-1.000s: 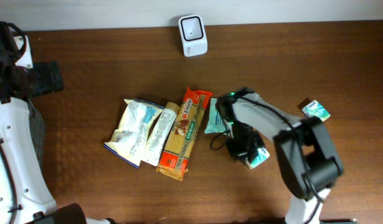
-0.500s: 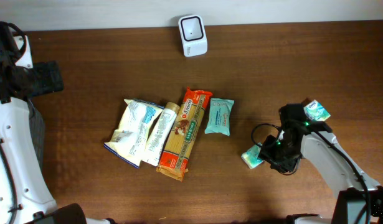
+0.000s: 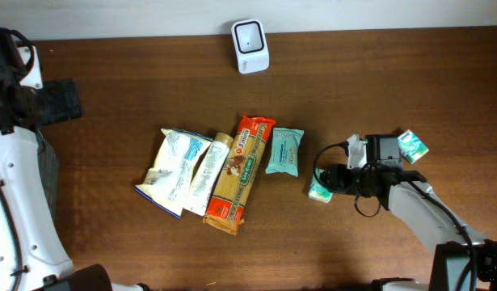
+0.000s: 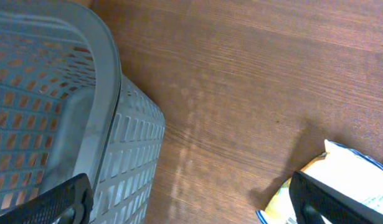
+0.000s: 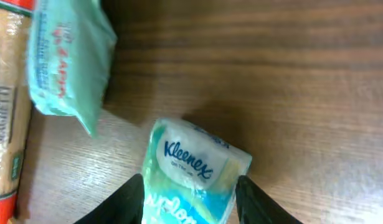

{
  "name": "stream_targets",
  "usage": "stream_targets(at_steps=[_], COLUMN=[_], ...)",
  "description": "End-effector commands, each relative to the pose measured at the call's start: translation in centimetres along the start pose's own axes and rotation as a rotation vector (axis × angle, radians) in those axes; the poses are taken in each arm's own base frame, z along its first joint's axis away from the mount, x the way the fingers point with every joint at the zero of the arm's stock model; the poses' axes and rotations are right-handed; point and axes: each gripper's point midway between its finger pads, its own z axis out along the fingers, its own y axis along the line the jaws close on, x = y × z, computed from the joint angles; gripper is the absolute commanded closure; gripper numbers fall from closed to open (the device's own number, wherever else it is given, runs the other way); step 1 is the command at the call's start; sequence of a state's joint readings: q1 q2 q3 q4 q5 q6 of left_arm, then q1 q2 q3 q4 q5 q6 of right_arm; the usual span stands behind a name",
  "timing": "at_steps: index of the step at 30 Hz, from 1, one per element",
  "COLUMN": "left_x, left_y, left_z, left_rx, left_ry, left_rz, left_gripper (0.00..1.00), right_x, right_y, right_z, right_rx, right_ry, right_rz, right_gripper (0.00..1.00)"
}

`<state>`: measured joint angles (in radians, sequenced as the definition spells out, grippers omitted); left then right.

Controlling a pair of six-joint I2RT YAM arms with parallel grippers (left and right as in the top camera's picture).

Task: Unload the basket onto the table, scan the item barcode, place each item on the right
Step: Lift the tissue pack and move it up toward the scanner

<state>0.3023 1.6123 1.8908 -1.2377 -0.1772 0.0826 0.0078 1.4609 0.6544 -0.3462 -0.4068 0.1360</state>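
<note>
A small Kleenex tissue pack (image 3: 319,192) (image 5: 191,168) lies low over the wood table right of centre, printed face up. My right gripper (image 3: 329,184) (image 5: 190,194) points left and is shut on it, one finger pressed against each long side. The white barcode scanner (image 3: 250,35) stands at the table's far edge, well away from the pack. My left gripper (image 4: 191,202) is wide open with nothing in it, hovering at the far left over bare wood beside a basket.
A grey mesh basket (image 4: 66,93) fills the left edge. Mid-table lie a white-yellow bag (image 3: 171,170), a pale tube pack (image 3: 209,171), an orange pasta packet (image 3: 240,174) and a teal wipes pack (image 3: 284,151) (image 5: 70,56). Another Kleenex pack (image 3: 411,145) lies right.
The right arm has drawn back to the right and turned to point left. The tissue pack has shifted up and left with it. The left arm has not moved.
</note>
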Motion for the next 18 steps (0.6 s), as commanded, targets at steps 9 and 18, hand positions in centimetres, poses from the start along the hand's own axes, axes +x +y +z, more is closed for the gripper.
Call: stream_targets(at_steps=[9, 18], left_x=[0.0, 0.0], left_y=[0.4, 0.4], left_z=[-0.6, -0.6], left_rx=[-0.013, -0.013], left_ry=[-0.010, -0.010], left_rz=[-0.003, -0.003], left_gripper=[0.01, 0.01], right_x=[-2.6, 5.7], right_y=[3.6, 0.0], right_z=[-4.9, -1.7], right_rx=[-0.067, 0.065], right_ry=[0.117, 0.354], right_rz=[-0.035, 0.323], right_gripper=[0.52, 0.57])
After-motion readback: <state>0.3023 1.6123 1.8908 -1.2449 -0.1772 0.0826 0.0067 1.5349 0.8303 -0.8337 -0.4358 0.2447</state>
